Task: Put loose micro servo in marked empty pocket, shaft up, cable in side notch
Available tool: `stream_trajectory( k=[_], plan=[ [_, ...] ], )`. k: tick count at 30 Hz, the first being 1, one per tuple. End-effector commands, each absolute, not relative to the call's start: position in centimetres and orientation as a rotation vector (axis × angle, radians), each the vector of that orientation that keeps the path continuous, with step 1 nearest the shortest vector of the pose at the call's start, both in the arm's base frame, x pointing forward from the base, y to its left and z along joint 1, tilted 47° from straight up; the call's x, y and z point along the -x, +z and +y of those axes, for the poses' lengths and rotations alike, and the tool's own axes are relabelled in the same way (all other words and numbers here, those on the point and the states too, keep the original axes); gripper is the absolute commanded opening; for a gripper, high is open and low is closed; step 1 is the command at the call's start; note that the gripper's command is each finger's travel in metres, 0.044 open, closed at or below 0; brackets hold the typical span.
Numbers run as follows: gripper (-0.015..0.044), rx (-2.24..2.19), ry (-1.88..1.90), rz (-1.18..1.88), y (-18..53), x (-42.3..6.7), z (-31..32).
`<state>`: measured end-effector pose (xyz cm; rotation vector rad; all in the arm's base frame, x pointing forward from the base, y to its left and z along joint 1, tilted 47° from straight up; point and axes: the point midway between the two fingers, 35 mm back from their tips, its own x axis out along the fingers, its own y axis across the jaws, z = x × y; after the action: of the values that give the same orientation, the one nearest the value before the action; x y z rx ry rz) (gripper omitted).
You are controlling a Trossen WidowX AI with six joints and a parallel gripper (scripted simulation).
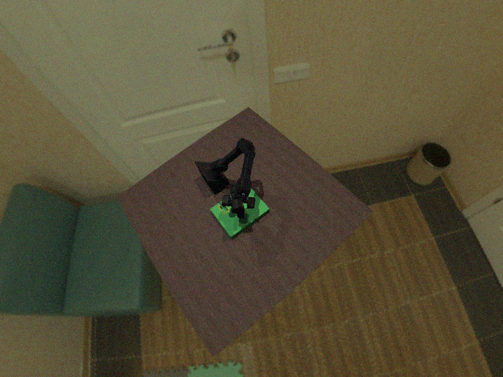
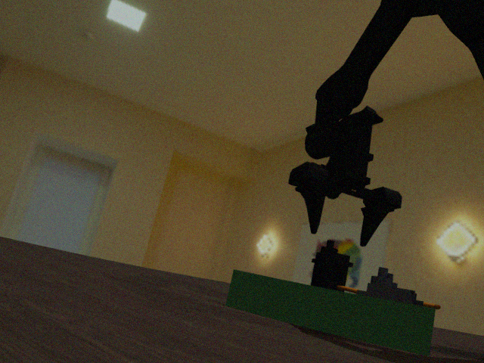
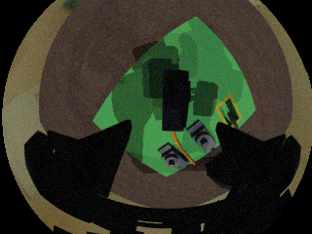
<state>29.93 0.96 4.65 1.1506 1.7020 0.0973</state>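
The loose micro servo (image 2: pixel 330 269) (image 3: pixel 175 97) is a dark block standing on top of the green deck (image 2: pixel 312 302) (image 3: pixel 127 107) (image 1: pixel 231 228), outside any pocket. The marked empty pocket, an orange outline (image 3: pixel 238 112) (image 1: pixel 222 211), lies at one edge of the deck, apart from the servo. My gripper (image 2: pixel 338 236) (image 3: pixel 175 125) (image 1: pixel 240 210) is open and empty. It hangs a short way above the loose servo, one finger to each side, not touching it. In the top view the gripper hides the servo.
Two grey servos (image 3: pixel 171 156) (image 3: pixel 202 136) sit in the deck beside an orange cable (image 3: pixel 178 146); they show as a dark lump (image 2: pixel 385 286) in the exterior view. The deck lies on a brown table (image 1: pixel 195 259). The arm's base (image 1: pixel 211 174) stands behind the deck.
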Motion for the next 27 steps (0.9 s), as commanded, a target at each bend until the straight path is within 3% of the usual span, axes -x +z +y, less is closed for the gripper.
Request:
stream_trajectory(
  k=[1,19,27],
  plan=[
    [0.0440,-1.160,0.097,1.708,3.9,-29.7,1.9],
    [0.0440,-1.161,0.098,1.708,2.5,-29.7,3.4],
    [0.0230,-1.161,0.098,1.708,2.5,-29.7,3.4]
  ],
)
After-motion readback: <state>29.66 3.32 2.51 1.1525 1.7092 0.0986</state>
